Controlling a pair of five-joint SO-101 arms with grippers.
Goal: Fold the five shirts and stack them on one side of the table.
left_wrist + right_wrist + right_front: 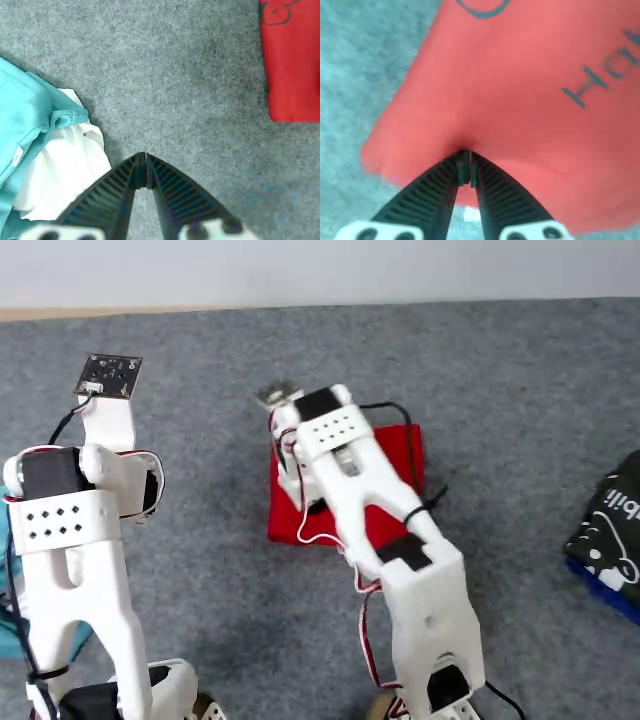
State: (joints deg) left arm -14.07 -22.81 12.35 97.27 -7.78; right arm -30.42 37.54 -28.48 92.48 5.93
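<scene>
Right pincer (465, 167) is clamped on the red shirt (520, 90), middle of the worktop (500, 390). Left pincer (146, 170) is closed on nothing, near the teal shirt (25, 110) at the left edge.

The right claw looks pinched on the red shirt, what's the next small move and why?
Probably adjust the pinched cloth slightly where it lies, then open to let go. The right claw is shut on the red shirt, which lies as a compact rectangle mid-table, apart from the teal shirt and white shirt.

Bright even overhead light; soft faint shadows.
</scene>
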